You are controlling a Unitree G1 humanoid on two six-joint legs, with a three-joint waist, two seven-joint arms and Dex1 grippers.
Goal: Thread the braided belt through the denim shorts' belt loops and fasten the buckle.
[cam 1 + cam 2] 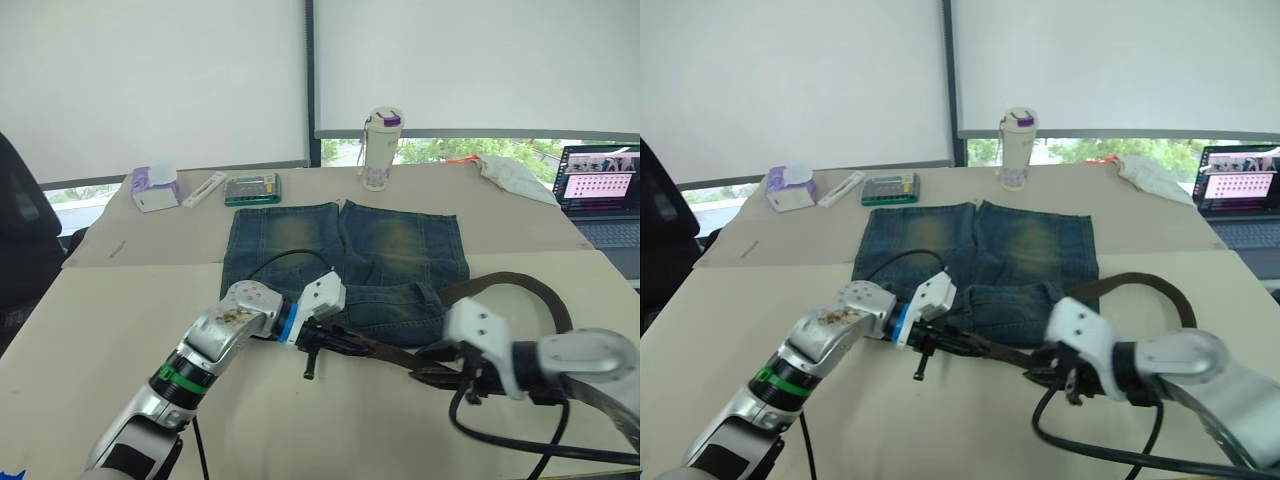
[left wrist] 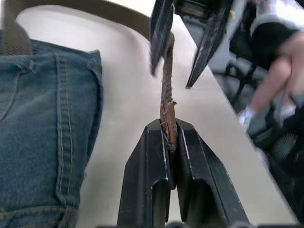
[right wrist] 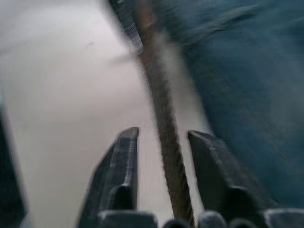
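Where both pincers meet it, braided belt [image 1: 372,347] lengthwise along shorts' waistband.

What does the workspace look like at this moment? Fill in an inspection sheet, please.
Surface: beige table, flat.
Job's things: denim shorts lie flat, waistband toward the robot; braided belt runs along the waistband and loops back at the robot's right. Threading through loops cannot be told; buckle not made out.
Clutter: tissue pack, white stick-like item, green flat case, white bottle with purple lid, crumpled white cloth, open laptop.
Grippers: left claw shut on the belt's end; right claw open, fingers either side of the belt.
Cables: black cable over the shorts; another under the right arm.
Surroundings: white window blinds; a seated person's legs beside the table.
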